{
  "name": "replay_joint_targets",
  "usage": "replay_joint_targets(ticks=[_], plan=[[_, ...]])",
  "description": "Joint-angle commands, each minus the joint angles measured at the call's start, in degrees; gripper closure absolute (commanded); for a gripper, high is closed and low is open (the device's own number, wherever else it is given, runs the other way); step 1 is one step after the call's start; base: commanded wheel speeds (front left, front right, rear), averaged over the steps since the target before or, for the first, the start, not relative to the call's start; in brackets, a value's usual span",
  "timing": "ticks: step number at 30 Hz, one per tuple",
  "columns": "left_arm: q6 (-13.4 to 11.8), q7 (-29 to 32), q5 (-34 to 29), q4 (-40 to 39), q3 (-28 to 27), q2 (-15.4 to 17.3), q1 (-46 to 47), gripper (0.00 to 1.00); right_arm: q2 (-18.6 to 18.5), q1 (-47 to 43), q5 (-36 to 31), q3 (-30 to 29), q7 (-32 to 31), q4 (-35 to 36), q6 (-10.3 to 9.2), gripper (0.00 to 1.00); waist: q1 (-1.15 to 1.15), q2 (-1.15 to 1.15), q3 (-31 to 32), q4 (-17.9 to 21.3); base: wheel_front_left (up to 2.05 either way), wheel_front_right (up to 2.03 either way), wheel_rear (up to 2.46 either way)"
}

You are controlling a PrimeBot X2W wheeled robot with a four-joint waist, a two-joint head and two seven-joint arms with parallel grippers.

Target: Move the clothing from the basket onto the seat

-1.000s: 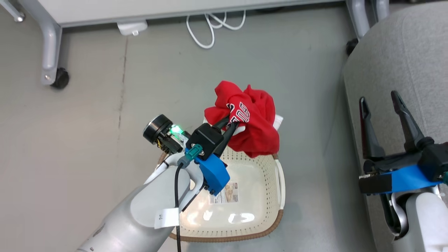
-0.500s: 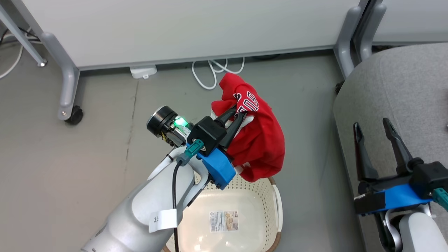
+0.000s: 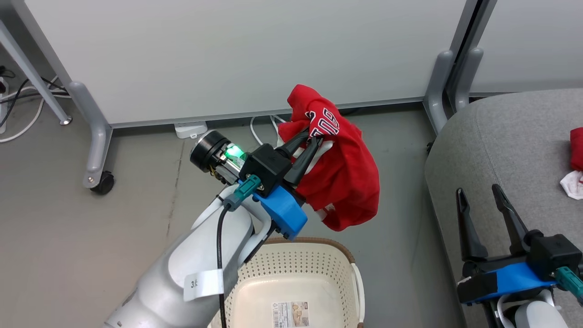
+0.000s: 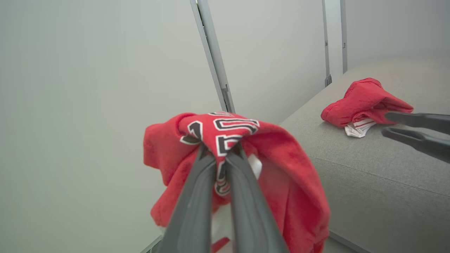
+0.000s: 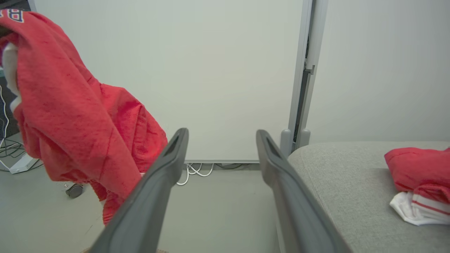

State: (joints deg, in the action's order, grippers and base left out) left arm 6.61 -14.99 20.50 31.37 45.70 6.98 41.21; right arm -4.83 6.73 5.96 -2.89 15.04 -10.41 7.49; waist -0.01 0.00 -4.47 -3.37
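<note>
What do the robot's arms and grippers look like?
The left gripper and right gripper each have two long dark fingers, a black body, a blue mount and a teal connector. The left forearm is pale grey, with a black cable and white tag.

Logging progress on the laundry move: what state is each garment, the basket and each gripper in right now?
lettered garment: hanging in the air, pinched by the left gripper.
second garment: lying crumpled on the seat.
basket: visible part holds no clothing.
left gripper: shut on the lettered garment.
right gripper: open, holding nothing.
</note>
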Motion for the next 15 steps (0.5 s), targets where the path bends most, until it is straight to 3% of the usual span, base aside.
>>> replay_joint_targets(ticks=[1, 15], plan=[[0.21, -0.29, 0.27, -0.3, -0.27, 0.16, 0.3, 1.0, 0.25, -0.94, 0.22, -0.2, 0.22, -0.11, 0.01, 0.0, 0.01, 0.0, 0.66, 0.06, 0.0, 0.0, 0.0], [0.1, -0.29, 0.62, -0.73, 0.22, -0.13, -0.02, 1.0, 0.72, -2.19, 0.76, -0.47, 0.22, 0.26, 0.01, 0.0, 0.01, 0.0, 2.12, -0.47, 0.0, 0.0, 0.0]])
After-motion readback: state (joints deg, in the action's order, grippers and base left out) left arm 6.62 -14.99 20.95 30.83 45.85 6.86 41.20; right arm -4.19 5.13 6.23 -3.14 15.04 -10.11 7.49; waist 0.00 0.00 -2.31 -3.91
